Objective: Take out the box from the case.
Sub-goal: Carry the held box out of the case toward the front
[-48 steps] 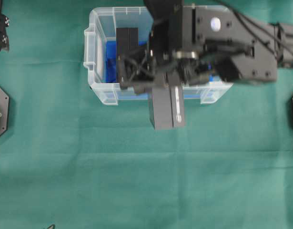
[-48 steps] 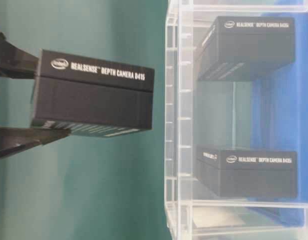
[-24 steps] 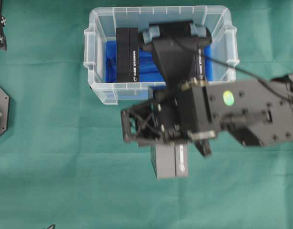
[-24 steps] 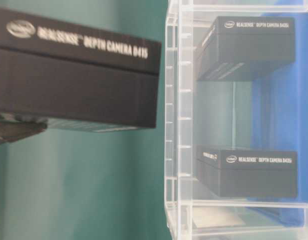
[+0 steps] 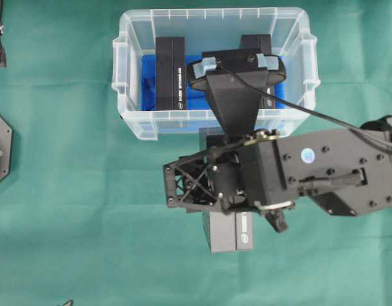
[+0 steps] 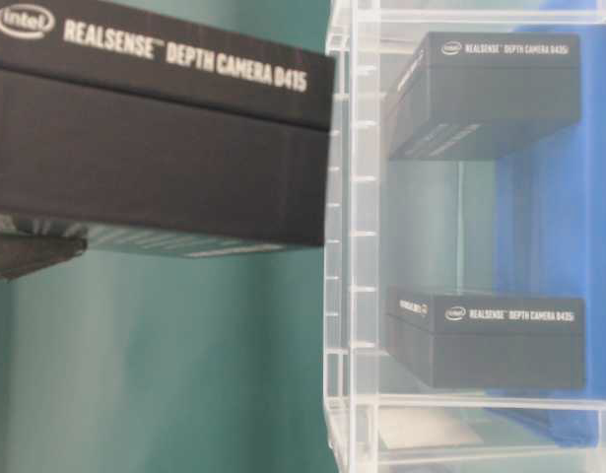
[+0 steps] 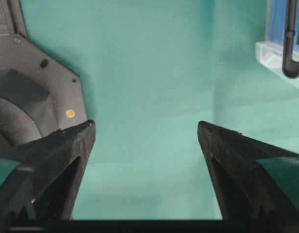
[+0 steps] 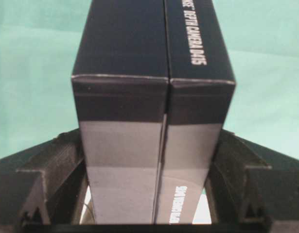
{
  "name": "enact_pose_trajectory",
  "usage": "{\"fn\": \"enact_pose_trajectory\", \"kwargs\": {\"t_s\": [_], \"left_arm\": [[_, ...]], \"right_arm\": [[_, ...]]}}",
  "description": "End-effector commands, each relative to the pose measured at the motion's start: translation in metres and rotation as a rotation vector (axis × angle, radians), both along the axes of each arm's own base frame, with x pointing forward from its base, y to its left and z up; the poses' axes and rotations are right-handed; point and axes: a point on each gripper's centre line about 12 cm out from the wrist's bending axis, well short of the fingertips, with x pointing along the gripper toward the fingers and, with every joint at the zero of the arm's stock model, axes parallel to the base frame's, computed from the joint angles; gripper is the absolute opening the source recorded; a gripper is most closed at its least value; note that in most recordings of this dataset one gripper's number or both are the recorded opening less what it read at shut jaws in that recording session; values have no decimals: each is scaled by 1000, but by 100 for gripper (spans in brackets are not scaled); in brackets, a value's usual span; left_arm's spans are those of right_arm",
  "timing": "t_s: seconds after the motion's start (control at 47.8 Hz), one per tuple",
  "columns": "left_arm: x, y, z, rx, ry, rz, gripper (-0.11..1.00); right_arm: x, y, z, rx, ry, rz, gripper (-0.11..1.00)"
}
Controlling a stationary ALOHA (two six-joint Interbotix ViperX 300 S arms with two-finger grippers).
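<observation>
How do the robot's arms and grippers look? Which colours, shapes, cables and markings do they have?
Both are matte black. The right gripper has angular, wedge-like fingers. Its wrist housing is boxy, with screws, a small round shiny sticker and an open truss frame. A camera mount with pale blue pads sits above it, with a thin black cable. The left gripper has tapered triangular fingers.

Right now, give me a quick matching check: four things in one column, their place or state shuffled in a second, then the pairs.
Things:
1. left gripper
2. right gripper
3. held box
4. case

States:
A. outside the case, above the green cloth
B. holds black boxes on a blue lining
C. open, nothing between its fingers
D. closed on a black box

Pairs: 1-C, 2-D, 3-A, 4-B
</observation>
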Motion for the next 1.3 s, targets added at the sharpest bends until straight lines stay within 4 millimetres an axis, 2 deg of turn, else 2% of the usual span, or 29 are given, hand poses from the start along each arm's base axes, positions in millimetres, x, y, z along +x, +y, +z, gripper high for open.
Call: {"fn": "enact_pose_trajectory", "kwargs": {"t_s": [0.0,0.251,0.481,0.857,1.276], "left_arm": [[1,1,3,3,-7,0,86],[1,0,3,2,-7,0,86],[0,0,3,3,-5,0,86],[1,0,3,2,-7,-2,86],[1,0,2,1,-5,-3,86]], "right_arm": [[-5,0,19,8,-53,0,66],[-5,-1,16,1,-46,-2,66],[-1,0,-7,-14,11,0,66],[15,6,-79,4,1,10,66],[9,12,-158,78,1,-21,66]]}}
